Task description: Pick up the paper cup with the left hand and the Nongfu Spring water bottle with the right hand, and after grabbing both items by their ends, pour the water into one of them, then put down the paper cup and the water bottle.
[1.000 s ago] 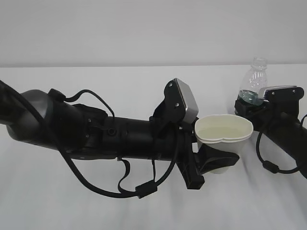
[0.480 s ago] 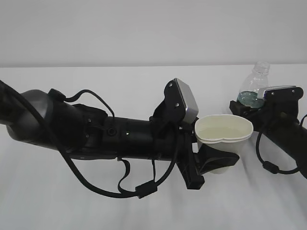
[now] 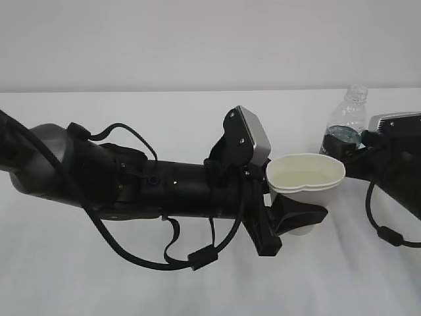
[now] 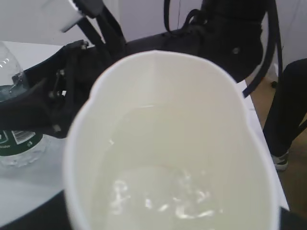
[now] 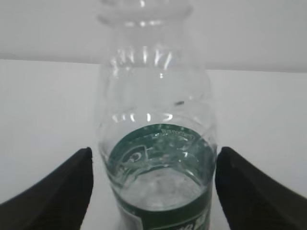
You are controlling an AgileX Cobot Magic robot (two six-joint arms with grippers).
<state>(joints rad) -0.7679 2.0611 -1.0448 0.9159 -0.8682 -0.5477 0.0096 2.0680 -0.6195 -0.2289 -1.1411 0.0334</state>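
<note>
No words or numbers are readable here. The Nongfu Spring water bottle (image 5: 156, 143) wears a dark green label (image 5: 158, 211) with pale print and a round emblem, all too blurred to make out.

The white paper cup (image 3: 306, 183), squeezed oval, holds water; the clear green-labelled water bottle (image 3: 345, 126) stands upright behind it.

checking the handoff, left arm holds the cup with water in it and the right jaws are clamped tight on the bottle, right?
Not quite. The right jaws stand open, with gaps on both sides of the bottle, as the right wrist view shows. The left arm does hold the cup, with water in it.
</note>
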